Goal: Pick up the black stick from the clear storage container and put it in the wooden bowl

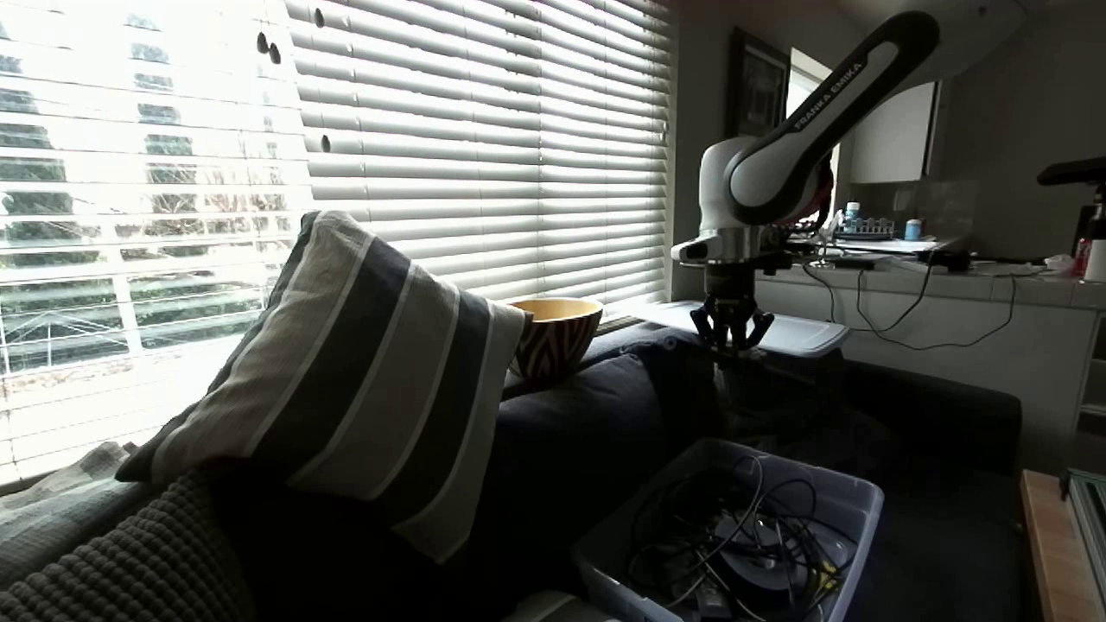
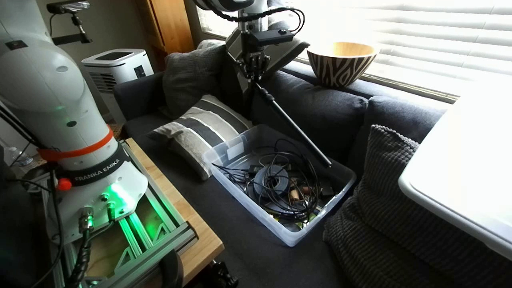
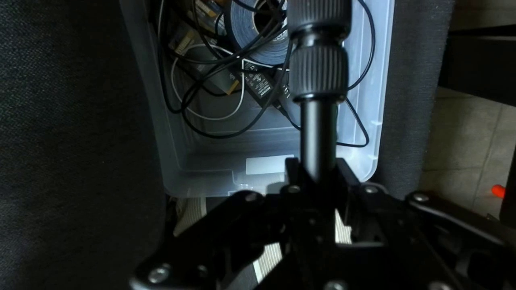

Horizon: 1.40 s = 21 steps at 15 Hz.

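My gripper (image 2: 254, 79) is shut on one end of the black stick (image 2: 295, 125). The stick slants down from the fingers, its free end over the far side of the clear storage container (image 2: 294, 238). In the wrist view the fingers (image 3: 316, 171) close on both sides of the stick (image 3: 318, 72), with the container (image 3: 381, 100) below. The wooden bowl (image 2: 340, 69), dark with zebra-like stripes, stands upright on the sofa back by the window, apart from the gripper. In an exterior view the gripper (image 1: 733, 341) is beside the bowl (image 1: 560, 344); the stick is too dark to make out there.
The container holds tangled black cables, a grey-blue spool (image 2: 272, 182) and small boxes. A striped pillow (image 1: 371, 371) leans beside the bowl. A white lid (image 2: 460, 172) and ribbed cushion (image 2: 372, 232) lie on the sofa. Window blinds (image 1: 484, 155) hang behind the bowl.
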{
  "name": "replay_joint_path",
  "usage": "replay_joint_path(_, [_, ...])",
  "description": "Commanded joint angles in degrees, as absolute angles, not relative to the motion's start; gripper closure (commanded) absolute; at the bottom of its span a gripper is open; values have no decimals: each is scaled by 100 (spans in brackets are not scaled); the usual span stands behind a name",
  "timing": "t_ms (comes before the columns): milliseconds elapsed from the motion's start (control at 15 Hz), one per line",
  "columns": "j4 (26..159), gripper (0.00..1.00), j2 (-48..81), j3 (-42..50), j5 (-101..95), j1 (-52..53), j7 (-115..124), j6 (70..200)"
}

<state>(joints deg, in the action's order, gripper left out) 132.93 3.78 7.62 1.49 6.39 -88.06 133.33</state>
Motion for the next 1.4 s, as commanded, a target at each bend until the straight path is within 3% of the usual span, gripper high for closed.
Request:
replay_joint_path(0, [13285, 78, 375, 435, 121, 312, -8782, 13319])
replay_joint_path(267, [13285, 78, 376, 419, 122, 293, -8783, 13319])
replay_joint_path(333, [13285, 94, 376, 415, 122, 288, -8783, 13319])
replay_joint_path(867, [11849, 94, 160, -132, -781, 396, -9016, 13378])
replay_joint_path(1333, [11116, 94, 518, -502, -731, 474, -10574, 13853])
